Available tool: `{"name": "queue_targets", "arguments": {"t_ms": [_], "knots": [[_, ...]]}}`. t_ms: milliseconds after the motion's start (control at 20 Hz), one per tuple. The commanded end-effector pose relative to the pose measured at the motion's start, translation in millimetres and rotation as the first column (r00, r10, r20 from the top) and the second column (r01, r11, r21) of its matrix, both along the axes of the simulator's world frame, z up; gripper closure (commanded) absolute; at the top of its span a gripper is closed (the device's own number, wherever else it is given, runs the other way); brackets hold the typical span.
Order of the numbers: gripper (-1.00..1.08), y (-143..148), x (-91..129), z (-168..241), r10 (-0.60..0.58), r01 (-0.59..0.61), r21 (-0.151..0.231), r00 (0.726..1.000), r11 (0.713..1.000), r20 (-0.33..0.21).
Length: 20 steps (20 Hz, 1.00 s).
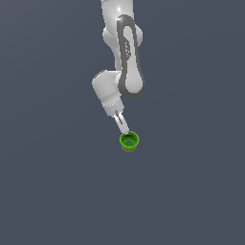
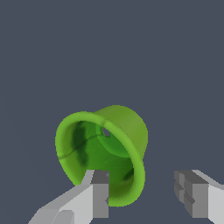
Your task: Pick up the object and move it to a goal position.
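Sitting upright on the dark grey floor point(image 1: 52, 191), the small green cup point(image 1: 129, 141) shows its mouth to the exterior view, the darker inside visible under a thicker rim. It lies right at the tip of the claw point(image 1: 125, 129), which slants down onto its rim. Seen from the wrist, the cup point(image 2: 103, 153) is between the fingers but off to one side: one finger point(image 2: 99, 192) overlaps its rim, the other stands clear of it. Whether that finger touches the rim cannot be told. The fingers are spread apart, gripping nothing. Above, the white arm point(image 1: 122, 52) rises out of view.
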<state>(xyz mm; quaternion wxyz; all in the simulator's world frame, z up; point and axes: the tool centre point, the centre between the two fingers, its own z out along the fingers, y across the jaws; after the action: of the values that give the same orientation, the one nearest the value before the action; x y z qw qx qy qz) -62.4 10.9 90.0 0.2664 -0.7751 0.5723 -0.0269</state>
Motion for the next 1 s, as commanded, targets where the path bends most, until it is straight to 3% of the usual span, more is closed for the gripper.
{"name": "queue_targets", "arguments": {"t_ms": [0,350,400,950], "knots": [[-0.20,3,2,-8,-0.001,0.001,0.000,1.000,1.000,-0.001],[-0.20,8,7,-18,-0.003,0.003,0.001,1.000,1.000,-0.001],[1.08,8,7,-18,-0.003,0.003,0.001,1.000,1.000,-0.001],[1.08,8,8,-16,-0.002,0.002,0.001,1.000,1.000,0.004]]}}
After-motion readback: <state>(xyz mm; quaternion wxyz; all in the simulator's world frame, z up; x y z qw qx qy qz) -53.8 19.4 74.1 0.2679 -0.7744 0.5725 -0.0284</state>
